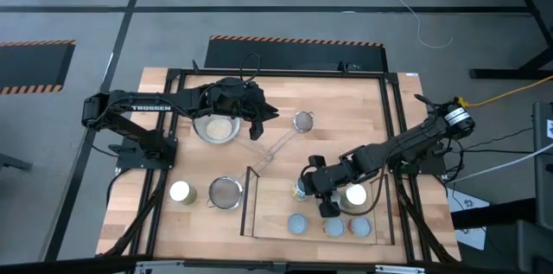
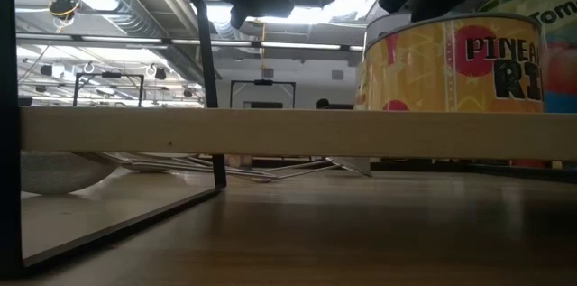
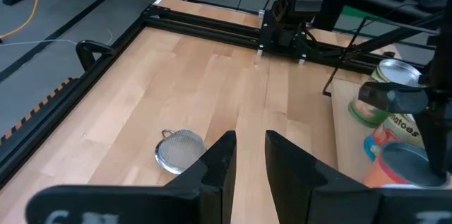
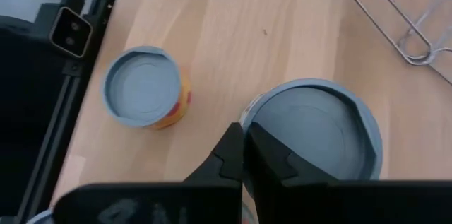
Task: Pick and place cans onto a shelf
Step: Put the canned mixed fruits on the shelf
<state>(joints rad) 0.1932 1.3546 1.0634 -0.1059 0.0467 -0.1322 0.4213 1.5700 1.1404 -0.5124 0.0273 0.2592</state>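
We see the right gripper (image 1: 327, 207) empty over the shelf (image 1: 268, 222), jaws shut, above a can (image 4: 314, 128); five cans sit on the shelf. Left gripper (image 3: 247, 155), jaws narrowly apart, holds nothing near the pan (image 1: 216, 127). One can (image 1: 182, 192) remains off-shelf; we judge opening before descent essential.

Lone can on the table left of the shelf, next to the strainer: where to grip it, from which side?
Judging from the high view, take the can across its round side wall, coming straight down from above. It stands upright, pale top up. Set the jaws clear of the strainer close on its right; the other sides look free.
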